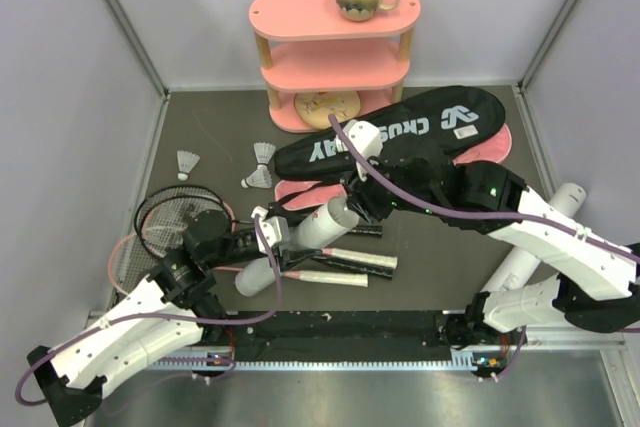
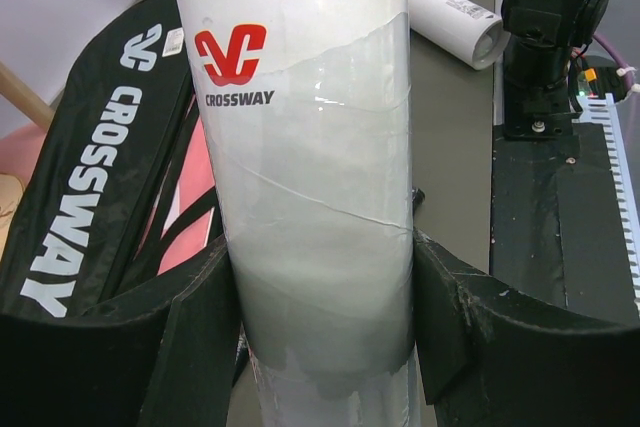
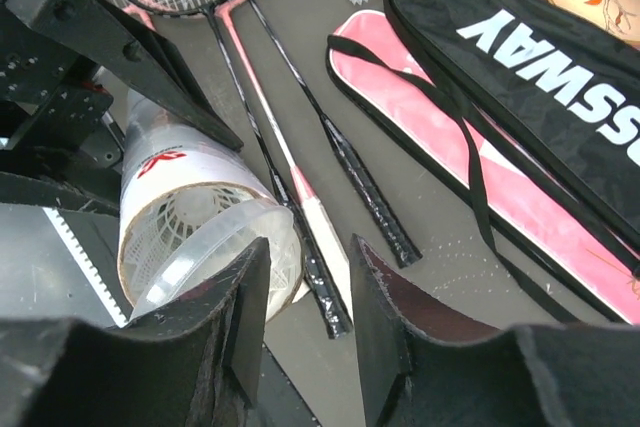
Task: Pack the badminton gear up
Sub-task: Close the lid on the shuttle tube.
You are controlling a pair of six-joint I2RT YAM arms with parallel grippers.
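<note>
Top external view: a white tube [image 1: 322, 225], clenched at centre by the left gripper [image 1: 268, 239] with the right gripper [image 1: 356, 199] released at its mouth, appears part-packed, while rackets [image 1: 172, 215] at eight o'clock and loose shuttlecocks [image 1: 187, 162] at ten are left out.

White tube [image 2: 310, 197] is glossy plastic, black bag [image 2: 90, 177] matt cloth.

Grip check: left gripper [image 2: 325, 297] has both fingers [image 2: 195, 332] pressed against the sides of a white tube [image 2: 305, 147], which runs up the frame between them. The tube carries a red logo, CROSSWAY lettering and a glossy clear band below. At left, a black CROSSWAY bag [image 2: 90, 177] overlaps a pink bag [image 2: 195, 202]. At upper right, a second white tube [image 2: 455, 22] lies on the dark table [image 2: 450, 167], near a black arm base [image 2: 550, 37].
</note>
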